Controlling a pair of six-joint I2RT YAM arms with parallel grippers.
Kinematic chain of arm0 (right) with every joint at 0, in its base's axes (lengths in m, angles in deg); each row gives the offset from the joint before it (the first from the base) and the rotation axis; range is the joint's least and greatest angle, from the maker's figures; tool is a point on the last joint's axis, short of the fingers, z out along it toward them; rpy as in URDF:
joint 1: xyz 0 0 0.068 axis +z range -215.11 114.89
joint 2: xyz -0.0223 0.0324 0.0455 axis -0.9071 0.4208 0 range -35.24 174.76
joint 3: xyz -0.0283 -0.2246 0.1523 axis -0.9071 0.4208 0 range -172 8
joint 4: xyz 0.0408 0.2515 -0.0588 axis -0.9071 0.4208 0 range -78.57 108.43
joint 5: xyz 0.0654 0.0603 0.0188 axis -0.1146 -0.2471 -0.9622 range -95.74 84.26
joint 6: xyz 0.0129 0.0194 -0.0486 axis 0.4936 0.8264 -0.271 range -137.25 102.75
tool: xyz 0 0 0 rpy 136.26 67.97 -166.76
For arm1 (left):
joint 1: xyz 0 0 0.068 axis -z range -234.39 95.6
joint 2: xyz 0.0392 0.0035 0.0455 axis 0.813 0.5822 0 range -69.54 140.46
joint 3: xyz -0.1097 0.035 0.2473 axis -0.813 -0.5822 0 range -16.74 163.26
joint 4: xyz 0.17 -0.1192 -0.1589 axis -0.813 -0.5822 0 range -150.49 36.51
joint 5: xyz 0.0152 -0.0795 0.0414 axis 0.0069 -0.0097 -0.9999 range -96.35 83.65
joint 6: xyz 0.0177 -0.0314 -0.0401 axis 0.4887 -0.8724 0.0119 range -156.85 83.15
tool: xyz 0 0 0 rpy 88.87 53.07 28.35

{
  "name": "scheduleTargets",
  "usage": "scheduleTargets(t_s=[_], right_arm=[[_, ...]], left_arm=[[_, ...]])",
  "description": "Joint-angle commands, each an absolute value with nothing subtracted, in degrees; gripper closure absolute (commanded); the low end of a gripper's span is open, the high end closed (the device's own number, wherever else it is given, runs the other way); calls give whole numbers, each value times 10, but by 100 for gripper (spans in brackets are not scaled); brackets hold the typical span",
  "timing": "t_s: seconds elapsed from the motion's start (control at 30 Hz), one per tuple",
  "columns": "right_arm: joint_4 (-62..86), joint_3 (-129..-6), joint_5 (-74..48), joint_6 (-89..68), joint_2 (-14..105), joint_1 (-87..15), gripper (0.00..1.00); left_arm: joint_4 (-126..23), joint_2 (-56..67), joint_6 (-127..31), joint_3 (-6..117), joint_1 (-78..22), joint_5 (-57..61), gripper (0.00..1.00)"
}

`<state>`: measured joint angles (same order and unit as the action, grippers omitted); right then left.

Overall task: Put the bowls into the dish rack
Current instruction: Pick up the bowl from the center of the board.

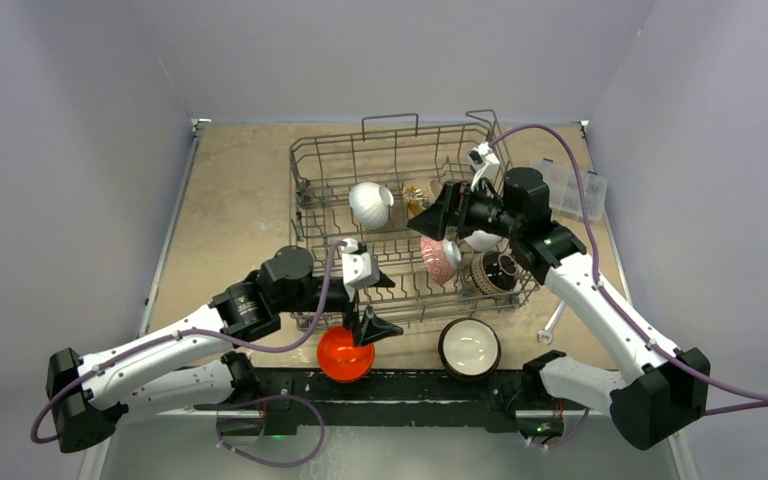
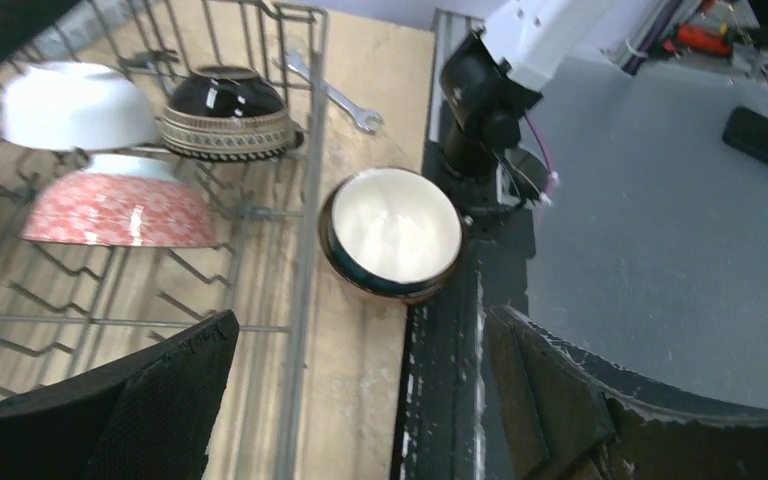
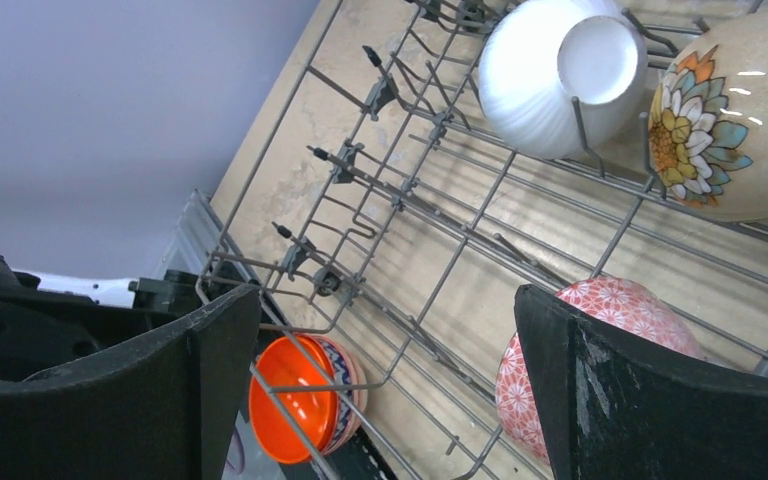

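With five or so bowls (image 1: 370, 203) racked, the left gripper (image 1: 390, 305), jaws apart and empty, hangs by the orange bowl (image 1: 340, 355) just outside the dish rack (image 1: 400, 165), probably the next pick by its rim, while the right gripper (image 1: 425, 225) gapes empty above the rack.

walls (image 1: 70, 150): plain pale grey | tabletop (image 1: 230, 200): beige, mottled | light: even

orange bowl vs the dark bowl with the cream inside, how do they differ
The orange bowl is orange inside with a patterned outside; the dark bowl is cream inside with a dark rim. The orange bowl sits partly under the open left gripper; the dark bowl has nothing over it. Both stand upright on the table, outside the dish rack.
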<state>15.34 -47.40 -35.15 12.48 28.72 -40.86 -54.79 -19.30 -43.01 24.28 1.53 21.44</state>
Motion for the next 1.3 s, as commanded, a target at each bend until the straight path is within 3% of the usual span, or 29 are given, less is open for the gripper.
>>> scheduleTargets(t_s=[0.0,0.17,0.4,0.53,0.77,0.93,1.27], right_arm=[[134,-472,-382,120,280,-410,1],[138,-472,-375,113,282,-412,1],[163,-481,-353,93,280,-412,1],[166,-480,-358,90,277,-412,1],[169,-476,-358,89,271,-412,1],[170,-479,-351,89,273,-412,1],[175,-485,-351,86,275,-412,1]], left_arm=[[-600,-193,-411,261,77,163,10],[-636,-183,-437,259,246,-22,10],[-725,-66,-465,301,443,-267,12],[-782,-35,-494,316,452,-316,17],[-918,-3,-656,369,453,-443,36],[-925,27,-680,356,453,-404,39],[-942,25,-713,327,453,-410,54]])
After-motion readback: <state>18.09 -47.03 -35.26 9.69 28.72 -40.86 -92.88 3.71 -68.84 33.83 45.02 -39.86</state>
